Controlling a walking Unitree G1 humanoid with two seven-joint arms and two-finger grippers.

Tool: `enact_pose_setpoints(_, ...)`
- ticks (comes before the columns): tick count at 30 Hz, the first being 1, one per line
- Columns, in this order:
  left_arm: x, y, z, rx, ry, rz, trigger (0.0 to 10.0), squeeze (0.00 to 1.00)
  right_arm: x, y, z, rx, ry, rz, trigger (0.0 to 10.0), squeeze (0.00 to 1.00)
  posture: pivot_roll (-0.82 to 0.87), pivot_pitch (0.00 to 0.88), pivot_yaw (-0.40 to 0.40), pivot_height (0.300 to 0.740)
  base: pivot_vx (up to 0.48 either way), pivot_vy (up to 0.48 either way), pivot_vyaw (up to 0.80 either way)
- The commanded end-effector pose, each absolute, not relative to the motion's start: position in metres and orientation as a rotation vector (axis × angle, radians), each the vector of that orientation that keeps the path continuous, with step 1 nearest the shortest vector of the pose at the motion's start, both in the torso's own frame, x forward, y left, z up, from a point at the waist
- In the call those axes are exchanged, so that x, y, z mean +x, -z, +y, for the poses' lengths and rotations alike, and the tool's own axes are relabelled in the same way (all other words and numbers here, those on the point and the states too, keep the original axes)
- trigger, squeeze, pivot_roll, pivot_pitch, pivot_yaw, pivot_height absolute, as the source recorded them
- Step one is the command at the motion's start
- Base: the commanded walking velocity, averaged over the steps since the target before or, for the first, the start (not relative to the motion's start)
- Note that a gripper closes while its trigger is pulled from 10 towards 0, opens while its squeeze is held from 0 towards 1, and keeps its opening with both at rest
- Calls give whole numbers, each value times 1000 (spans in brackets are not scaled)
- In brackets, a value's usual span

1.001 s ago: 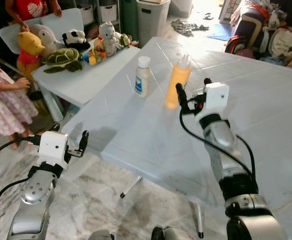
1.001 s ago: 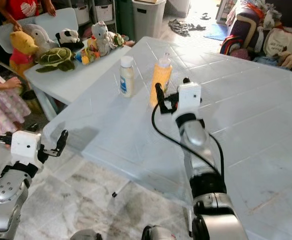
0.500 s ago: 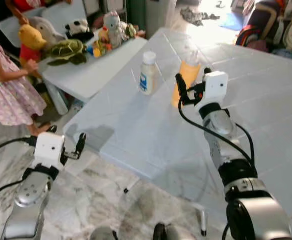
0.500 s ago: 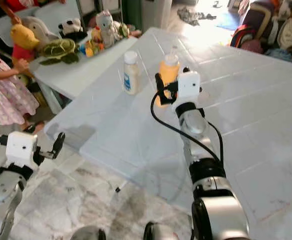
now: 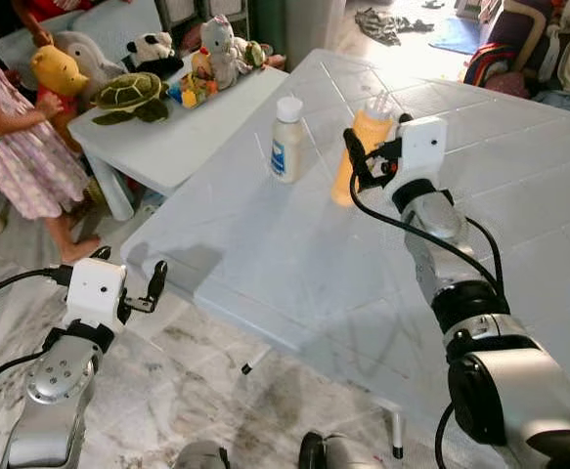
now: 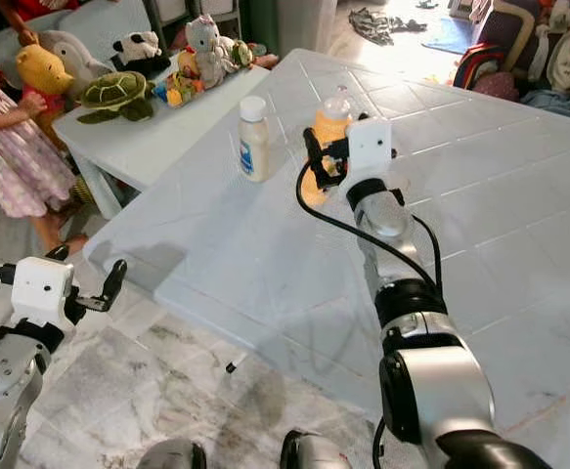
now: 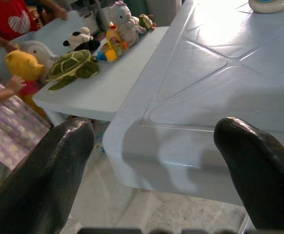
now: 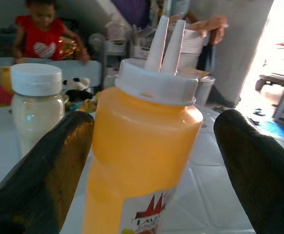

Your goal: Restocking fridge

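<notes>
Orange squeeze bottle [image 5: 355, 156] stood on pale table [image 5: 265, 264] beside white-capped jar [image 5: 285, 140] | right gripper [image 6: 320, 159] spread wide around it | squeezing low on the body should avoid tipping | left gripper [image 5: 146, 286] spread, idle.

The middle of the orange bottle [image 5: 356, 158] is partly covered by the right pincer [image 5: 366, 163] in the head views, and its base is cut off in the right wrist view. Its label print [image 8: 146, 218] is cut off and cannot be read. The white bottle [image 7: 273, 5] is cropped to its base in the left wrist view.
</notes>
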State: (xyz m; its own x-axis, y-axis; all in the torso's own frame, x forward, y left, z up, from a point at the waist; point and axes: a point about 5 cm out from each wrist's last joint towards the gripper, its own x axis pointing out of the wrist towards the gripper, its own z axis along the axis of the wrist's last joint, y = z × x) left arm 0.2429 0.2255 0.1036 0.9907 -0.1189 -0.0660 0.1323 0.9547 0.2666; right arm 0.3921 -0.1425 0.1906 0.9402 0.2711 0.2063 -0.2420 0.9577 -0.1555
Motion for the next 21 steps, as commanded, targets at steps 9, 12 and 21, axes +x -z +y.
enact_pose_setpoints(9,244,-104,223,279,125,50,10000,0,400,-194,-140,-206,-318,-180,10000,0,177,124,-22,740,0,0,0)
enact_pose_setpoints(12,245,-104,223,277,120,49,10000,0,400,-193,-142,-216,-317,-175,0,0,174,117,-27,740,0,0,0)
enact_pose_setpoints(21,242,-89,225,232,31,99,10000,0,392,-184,-141,-294,-353,-214,0,0,133,73,-33,740,0,0,0)
